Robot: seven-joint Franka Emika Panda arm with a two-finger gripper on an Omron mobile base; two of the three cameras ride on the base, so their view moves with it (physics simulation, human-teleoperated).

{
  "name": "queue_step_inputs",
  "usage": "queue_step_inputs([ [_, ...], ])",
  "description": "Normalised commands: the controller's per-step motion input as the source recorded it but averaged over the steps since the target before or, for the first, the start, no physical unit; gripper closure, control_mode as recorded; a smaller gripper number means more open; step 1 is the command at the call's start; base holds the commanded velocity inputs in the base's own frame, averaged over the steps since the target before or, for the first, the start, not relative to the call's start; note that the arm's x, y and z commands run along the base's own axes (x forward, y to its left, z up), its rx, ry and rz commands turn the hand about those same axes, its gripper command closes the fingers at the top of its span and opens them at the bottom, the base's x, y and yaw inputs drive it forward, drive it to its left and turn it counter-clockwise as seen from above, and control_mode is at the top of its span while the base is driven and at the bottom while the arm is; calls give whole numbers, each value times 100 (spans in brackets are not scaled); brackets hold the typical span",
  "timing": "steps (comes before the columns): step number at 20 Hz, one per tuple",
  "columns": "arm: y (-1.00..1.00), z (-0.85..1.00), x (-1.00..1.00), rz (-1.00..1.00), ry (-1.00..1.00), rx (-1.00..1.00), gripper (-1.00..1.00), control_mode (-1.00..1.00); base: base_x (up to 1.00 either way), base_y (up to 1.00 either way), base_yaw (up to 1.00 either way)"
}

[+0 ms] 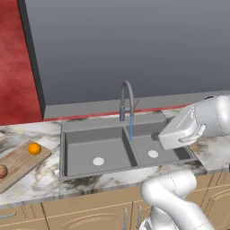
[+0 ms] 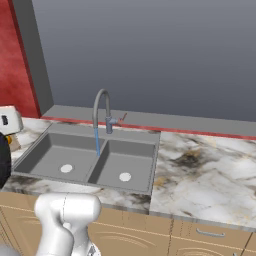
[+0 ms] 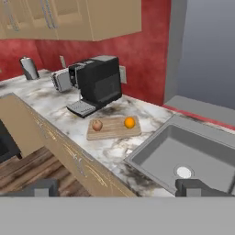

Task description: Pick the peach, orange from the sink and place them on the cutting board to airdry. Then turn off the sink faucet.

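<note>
Peach (image 3: 97,125) and orange (image 3: 130,122) side by side on my cutting board (image 3: 113,128), sink (image 3: 193,151) at 3 o'clock from board, faucet (image 1: 127,101) running water, my gripper (image 3: 118,187) fingers wide apart, holding nothing

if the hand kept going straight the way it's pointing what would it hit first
Probably the marble counter between the sink and the cutting board. The open hand looks down toward that stretch, though depth is unclear.
</note>
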Motion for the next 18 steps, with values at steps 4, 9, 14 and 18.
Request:
queue_step_inputs([
  [4, -69, 27, -54, 7, -1, 11, -100, -100, 0, 0, 0],
  [9, -29, 12, -53, 6, -1, 9, -100, -100, 0, 0, 0],
  [14, 0, -14, -14, 0, 1, 7, -100, -100, 0, 0, 0],
  [18, -12, -12, -11, 0, 0, 4, -100, -100, 0, 0, 0],
])
